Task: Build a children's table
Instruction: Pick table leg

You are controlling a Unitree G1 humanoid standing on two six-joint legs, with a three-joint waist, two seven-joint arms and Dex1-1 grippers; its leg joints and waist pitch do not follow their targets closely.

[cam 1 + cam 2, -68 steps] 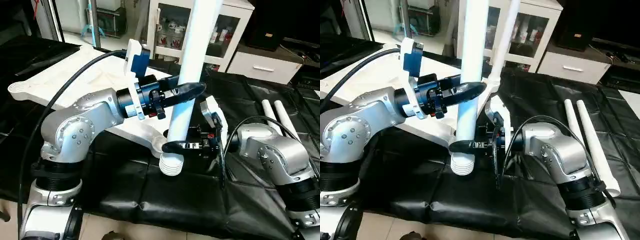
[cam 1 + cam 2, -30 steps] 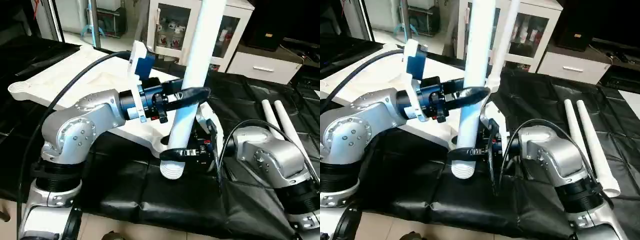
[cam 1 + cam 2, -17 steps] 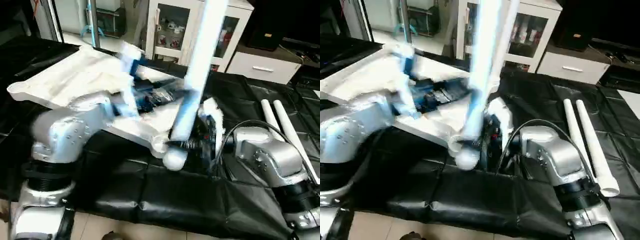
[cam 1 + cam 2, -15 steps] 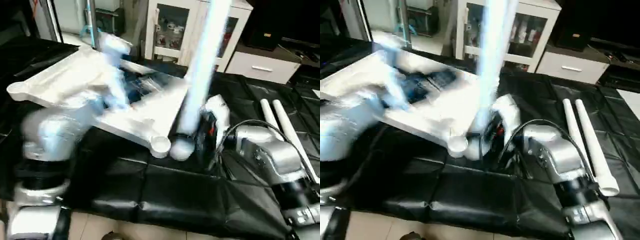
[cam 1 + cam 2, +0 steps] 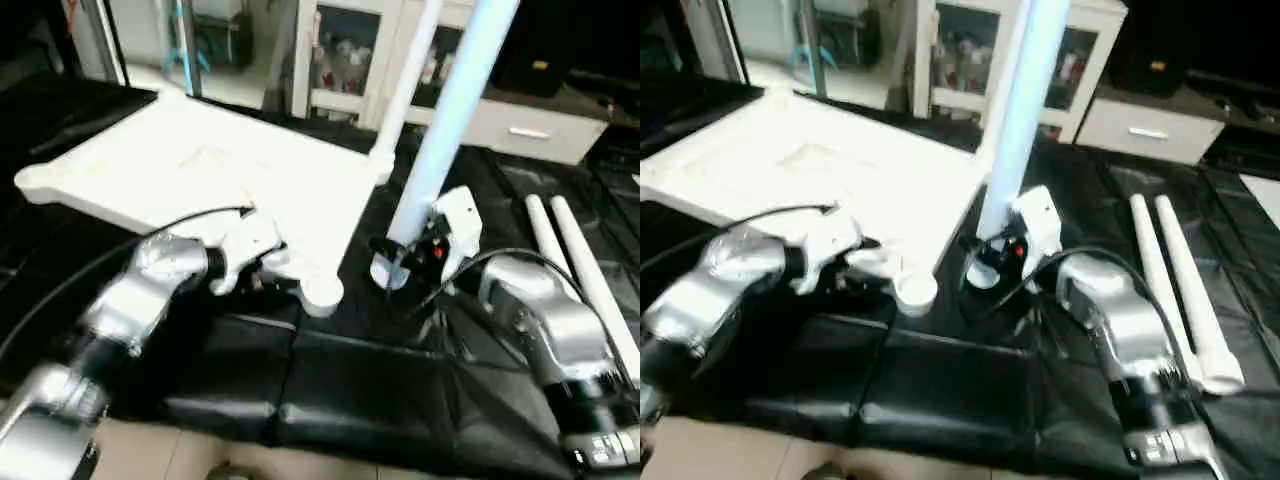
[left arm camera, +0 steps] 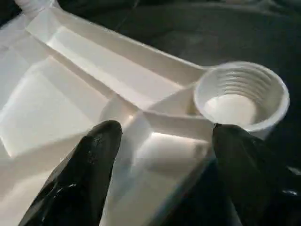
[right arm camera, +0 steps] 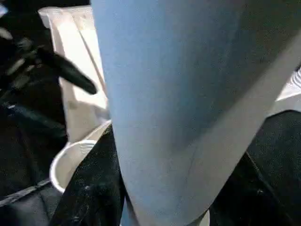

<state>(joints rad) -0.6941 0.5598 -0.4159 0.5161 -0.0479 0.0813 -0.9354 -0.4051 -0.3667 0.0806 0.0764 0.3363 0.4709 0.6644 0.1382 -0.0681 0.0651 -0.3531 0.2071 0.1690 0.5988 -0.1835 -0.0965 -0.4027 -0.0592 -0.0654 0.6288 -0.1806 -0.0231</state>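
One large white table top [image 5: 210,180] lies underside-up on black sheeting [image 5: 400,390] that covers the work surface, its short side running away toward the white cabinet with glass doors [image 5: 350,55] at the back. Its ribbed underside shows plainly in the left wrist view, where shallow walls divide it into panels. At the near corner sits a round corner socket [image 6: 241,96], open and threaded inside, with nothing in it. At the far right corner of the top one leg [image 5: 405,85] already stands upright.

Next in size is the long white tube leg [image 5: 450,110] carried by the right arm; it rises steeply, leaning a little to the right, with its lower end [image 5: 385,272] just above the sheeting and to the right of the near socket, apart from it. The right gripper [image 5: 395,255] has its two black fingers closed around this leg near its lower end, one on each side, as the right wrist view shows.

Two more white legs [image 5: 575,270] lie side by side on the sheeting at the right, well apart from the top.

The left gripper [image 6: 162,146] hangs over the near corner of the top with its black fingers [image 6: 89,169] spread wide, holding nothing; the socket lies just beyond the fingertips
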